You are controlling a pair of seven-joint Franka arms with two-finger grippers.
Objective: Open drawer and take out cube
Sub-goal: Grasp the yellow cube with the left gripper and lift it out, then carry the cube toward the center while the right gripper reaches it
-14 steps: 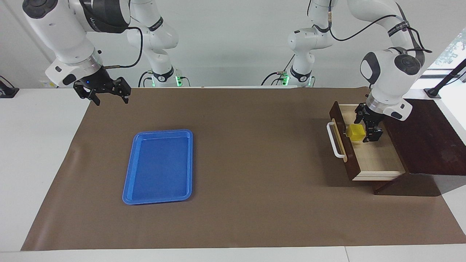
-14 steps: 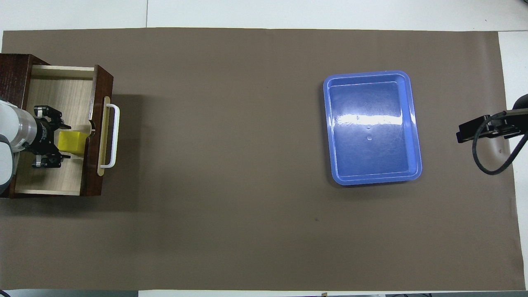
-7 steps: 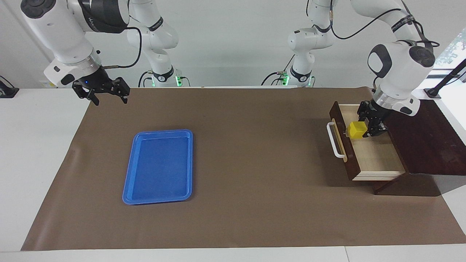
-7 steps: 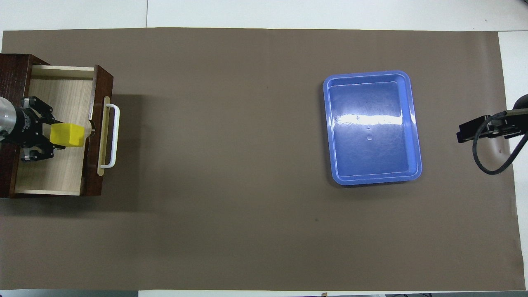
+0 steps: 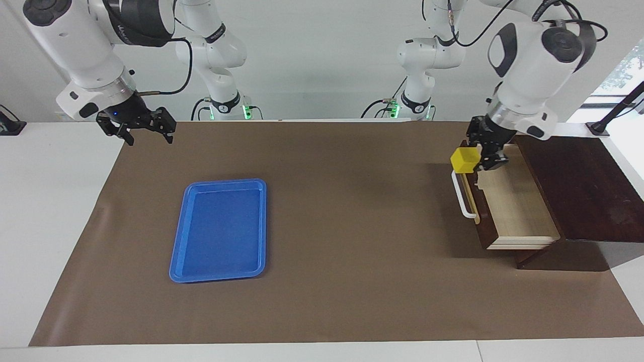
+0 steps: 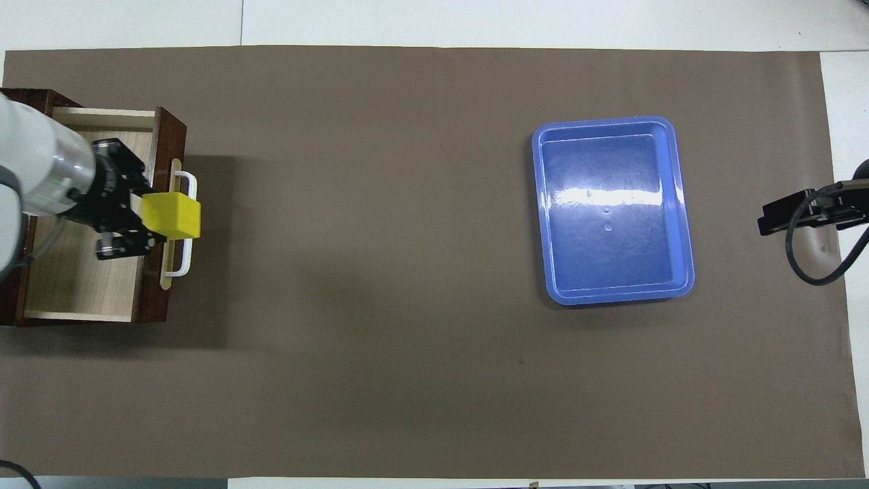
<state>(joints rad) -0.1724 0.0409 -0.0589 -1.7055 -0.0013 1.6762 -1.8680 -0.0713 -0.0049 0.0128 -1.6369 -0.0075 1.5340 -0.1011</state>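
Note:
The drawer point(image 5: 513, 208) point(image 6: 75, 285) stands pulled out of its dark wooden box point(image 5: 583, 186) at the left arm's end of the table, its pale floor bare. The white handle point(image 5: 464, 200) point(image 6: 185, 261) faces the table's middle. My left gripper point(image 5: 477, 157) point(image 6: 144, 219) is shut on the yellow cube point(image 5: 464, 159) point(image 6: 171, 215) and holds it up in the air over the drawer's front panel and handle. My right gripper point(image 5: 147, 133) point(image 6: 766, 223) waits open and holds nothing, raised over the mat's edge at the right arm's end.
A flat blue tray point(image 5: 224, 182) point(image 6: 604, 122) with nothing in it lies on the brown mat point(image 5: 342, 226) toward the right arm's end. White tabletop borders the mat on all sides.
The left gripper closed on the cube inside the drawer, then lifted it out and carried it up over the drawer's front and handle. The right gripper barely shifted.

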